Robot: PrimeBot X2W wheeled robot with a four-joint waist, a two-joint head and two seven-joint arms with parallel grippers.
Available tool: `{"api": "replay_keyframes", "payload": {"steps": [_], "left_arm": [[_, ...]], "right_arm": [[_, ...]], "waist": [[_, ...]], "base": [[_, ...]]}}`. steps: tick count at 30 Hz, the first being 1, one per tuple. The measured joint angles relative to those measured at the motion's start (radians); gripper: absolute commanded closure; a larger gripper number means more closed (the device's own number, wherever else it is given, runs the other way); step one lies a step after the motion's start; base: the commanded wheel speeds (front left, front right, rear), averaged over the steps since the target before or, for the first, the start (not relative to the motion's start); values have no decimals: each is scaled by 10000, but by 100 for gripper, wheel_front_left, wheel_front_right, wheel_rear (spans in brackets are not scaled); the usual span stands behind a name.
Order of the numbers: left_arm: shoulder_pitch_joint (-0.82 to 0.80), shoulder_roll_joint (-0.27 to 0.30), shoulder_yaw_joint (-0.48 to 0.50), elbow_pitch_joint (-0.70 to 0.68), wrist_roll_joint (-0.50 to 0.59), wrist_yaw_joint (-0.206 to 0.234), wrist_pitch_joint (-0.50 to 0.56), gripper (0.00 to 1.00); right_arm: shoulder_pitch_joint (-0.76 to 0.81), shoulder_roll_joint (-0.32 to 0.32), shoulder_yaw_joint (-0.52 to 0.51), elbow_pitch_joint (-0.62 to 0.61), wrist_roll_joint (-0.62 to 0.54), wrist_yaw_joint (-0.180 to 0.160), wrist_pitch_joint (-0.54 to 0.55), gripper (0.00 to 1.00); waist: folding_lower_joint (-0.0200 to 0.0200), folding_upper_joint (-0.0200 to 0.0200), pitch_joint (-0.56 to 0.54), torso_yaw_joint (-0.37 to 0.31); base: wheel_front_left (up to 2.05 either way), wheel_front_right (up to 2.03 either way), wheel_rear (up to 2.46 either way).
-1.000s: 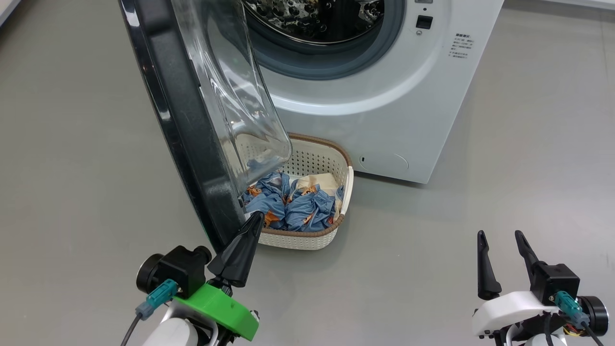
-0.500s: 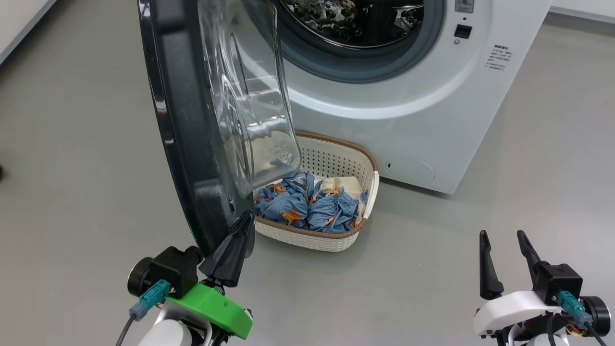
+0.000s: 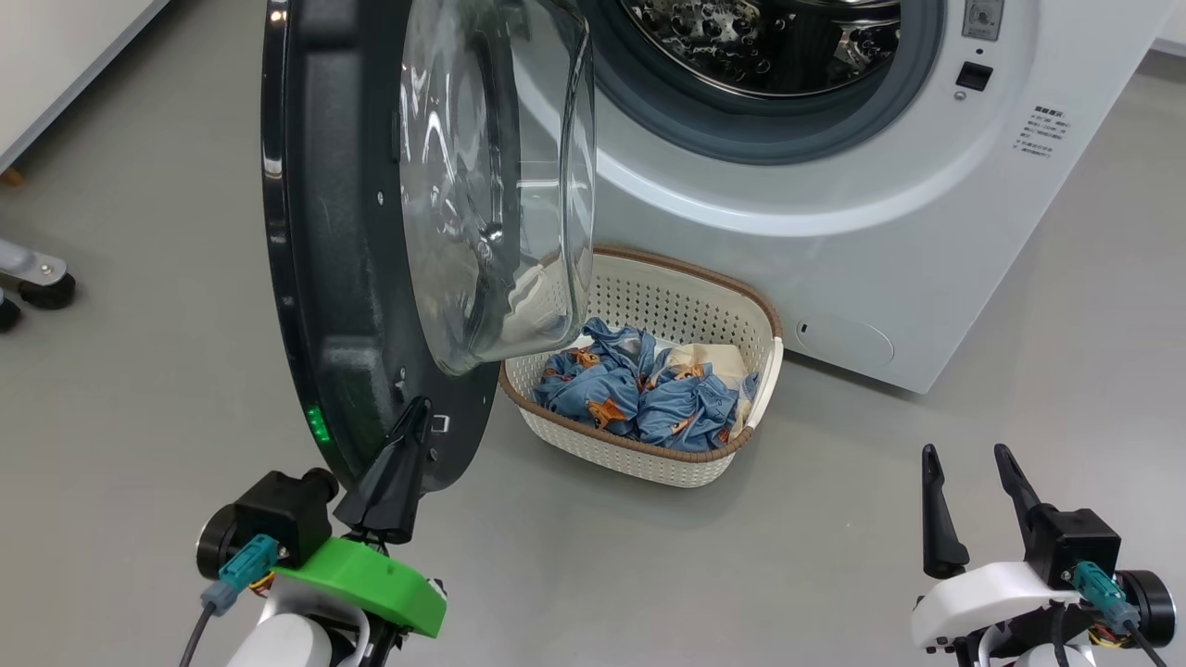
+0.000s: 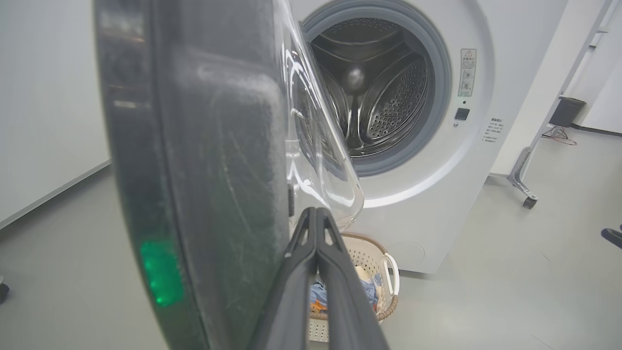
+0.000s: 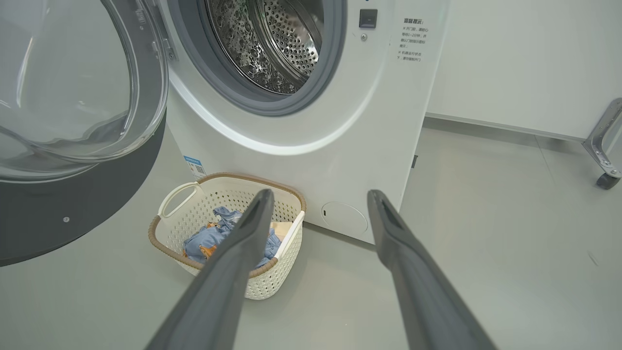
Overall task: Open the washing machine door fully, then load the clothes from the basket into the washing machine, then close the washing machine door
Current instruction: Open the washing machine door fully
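The washing machine [image 3: 834, 259] stands with its steel drum [image 3: 769, 46] exposed. The washing machine door [image 3: 324, 278], black-rimmed with a clear glass bowl [image 3: 500, 185], hangs swung out to the left of the mouth. My left gripper [image 3: 417, 412] is shut with nothing in it, its tip against the door's lower inner rim; the left wrist view has the closed fingers [image 4: 315, 211] just beside the door [image 4: 209, 146]. The basket [image 3: 649, 454] sits on the floor before the machine, holding blue clothes [image 3: 649, 398]. My right gripper [image 3: 964, 454] stands open at lower right, apart from the basket [image 5: 194, 214].
Grey floor spreads all around. Caster wheels [image 3: 37, 287] of some stand sit at the far left. A metal leg with a caster [image 5: 602, 170] stands to the right of the machine. A white wall [image 5: 525, 58] runs behind.
The head camera has shifted, so machine and basket sit further right. The door has swung wider from the mouth, uncovering more of the basket; my shut left gripper stayed at its lower rim.
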Motion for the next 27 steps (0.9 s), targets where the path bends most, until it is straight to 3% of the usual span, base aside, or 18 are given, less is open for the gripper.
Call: {"api": "replay_keyframes", "payload": {"steps": [27], "left_arm": [[44,543,1783,1089,-631,556,-245,100]], "right_arm": [[-20,-15,-29,92,-186,90,2,0]], "waist": [[0,0,212,188]], "base": [[0,0,0]]}}
